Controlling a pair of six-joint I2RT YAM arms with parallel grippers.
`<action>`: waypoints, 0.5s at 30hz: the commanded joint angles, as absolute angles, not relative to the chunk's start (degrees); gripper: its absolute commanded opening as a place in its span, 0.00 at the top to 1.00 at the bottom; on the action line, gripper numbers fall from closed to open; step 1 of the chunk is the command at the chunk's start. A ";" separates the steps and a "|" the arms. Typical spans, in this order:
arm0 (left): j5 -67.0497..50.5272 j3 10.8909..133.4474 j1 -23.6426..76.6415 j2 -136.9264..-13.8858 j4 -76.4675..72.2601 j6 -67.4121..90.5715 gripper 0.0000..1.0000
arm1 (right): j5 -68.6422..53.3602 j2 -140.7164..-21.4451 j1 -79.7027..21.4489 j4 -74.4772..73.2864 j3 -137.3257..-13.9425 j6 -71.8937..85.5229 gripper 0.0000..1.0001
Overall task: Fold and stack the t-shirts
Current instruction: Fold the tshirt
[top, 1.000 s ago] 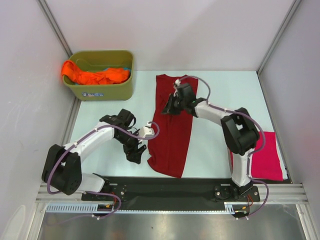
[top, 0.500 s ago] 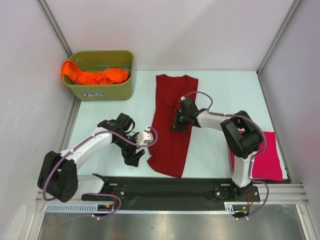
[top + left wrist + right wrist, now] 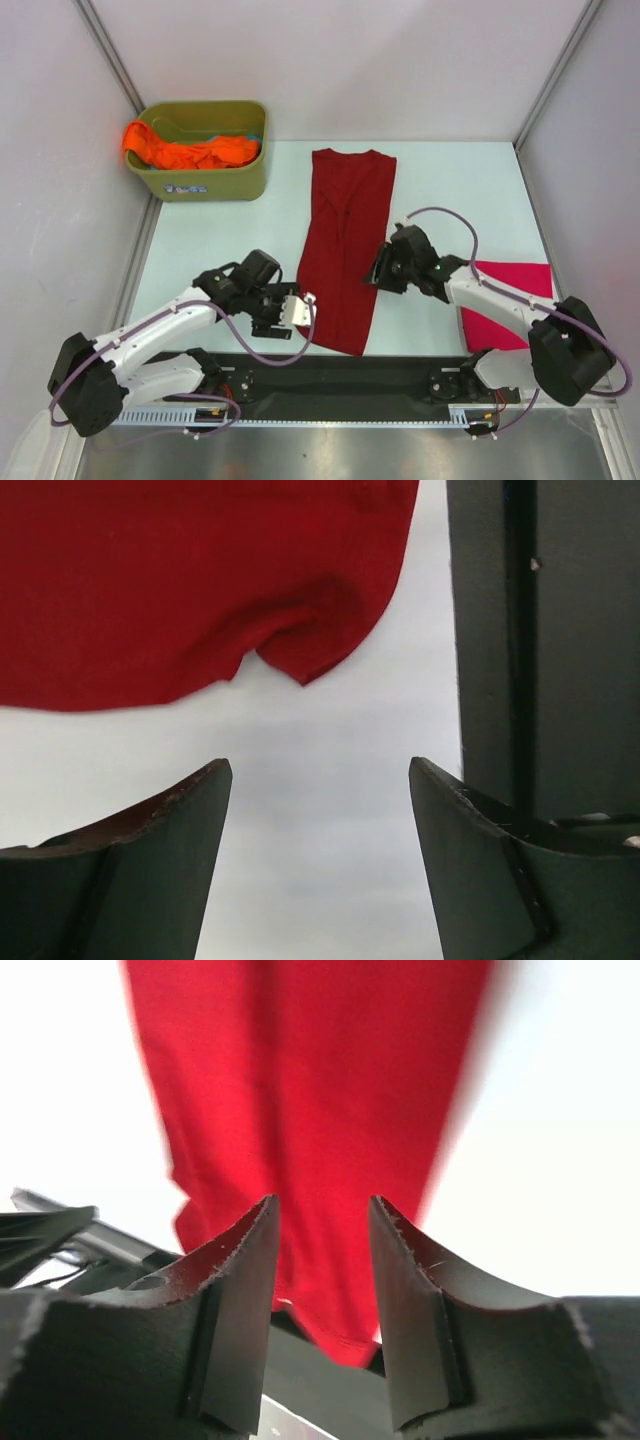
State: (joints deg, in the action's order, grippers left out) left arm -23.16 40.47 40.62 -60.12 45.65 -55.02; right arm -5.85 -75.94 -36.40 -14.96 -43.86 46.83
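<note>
Spotting an olive tub [image 3: 215,180] at the table's [image 3: 450,190] far left corner, white label [image 3: 187,187] on its near wall. Seeing a black strip [image 3: 330,375] along the near edge, grey walls [image 3: 350,60] around.

Table [image 3: 220,235]: dark red t-shirt [image 3: 345,240], pink t-shirt [image 3: 512,300], olive tub [image 3: 215,182]

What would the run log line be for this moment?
red shirt: lying flat | left hand: open, near its corner | right hand: open, by its right edge

No legible text anywhere. Only candidate is a small pale sticker [image 3: 187,188] on the near wall of the olive-green tub [image 3: 240,180], far left of the surface [image 3: 450,190]; its print is too small to read.
</note>
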 commanded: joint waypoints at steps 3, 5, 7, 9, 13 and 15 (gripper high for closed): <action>-17.85 34.28 46.66 -63.01 28.05 -58.27 0.23 | -2.02 -74.00 -36.21 -13.37 -34.99 54.05 0.54; -17.41 33.31 48.51 -64.85 25.15 -57.83 0.25 | -2.29 -75.23 -36.21 -12.05 -34.63 54.93 0.54; -17.05 32.52 49.83 -65.21 22.52 -56.78 0.26 | -2.37 -76.11 -36.12 -11.17 -34.28 55.19 0.55; -16.88 31.56 51.49 -65.56 20.93 -55.99 0.32 | -3.24 -77.16 -36.12 -9.33 -33.58 55.46 0.57; -18.45 30.33 54.31 -66.45 21.18 -52.39 0.49 | -4.39 -78.84 -35.86 -4.50 -31.39 56.86 0.68; -18.46 28.84 56.50 -66.27 20.75 -51.16 0.55 | -5.36 -79.36 -35.33 -3.08 -30.15 57.83 0.78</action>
State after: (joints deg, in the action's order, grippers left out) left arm -17.15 30.70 53.98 -66.15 23.16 -53.78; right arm -4.45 -78.48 -35.94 -7.73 -32.03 55.44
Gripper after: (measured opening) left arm 0.471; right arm 0.259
